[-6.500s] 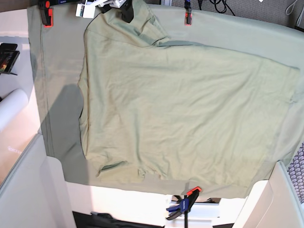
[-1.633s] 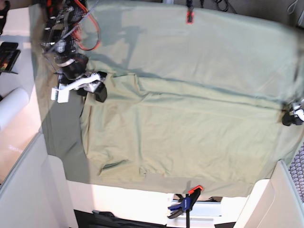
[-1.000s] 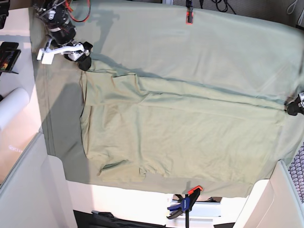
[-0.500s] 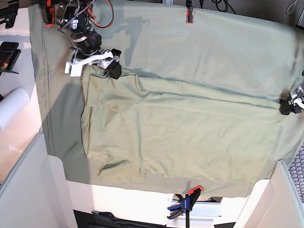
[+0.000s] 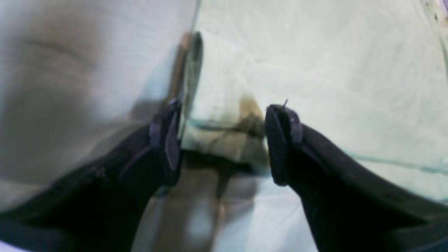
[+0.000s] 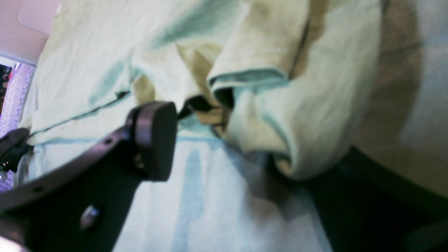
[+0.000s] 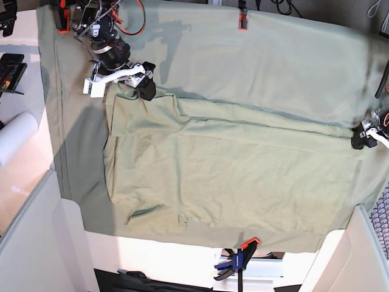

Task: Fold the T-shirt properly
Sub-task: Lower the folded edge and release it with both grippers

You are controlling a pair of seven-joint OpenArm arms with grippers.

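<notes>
At right edge, left gripper [image 7: 364, 137] half cropped; T-shirt [image 7: 231, 176] long axis left-right; both claws, right gripper [image 7: 124, 85] included, gape wide, straddling shirt edge.

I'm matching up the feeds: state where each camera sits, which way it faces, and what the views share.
Base: overhead, looking down on the T-shirt spread over the table cloth; right hand at upper left, left hand at the right edge.
Left wrist: on the left arm, looking past the open left hand at a folded shirt edge.
Right wrist: on the right arm, looking past the open right hand at bunched shirt fabric.
Shared: the T-shirt.
</notes>
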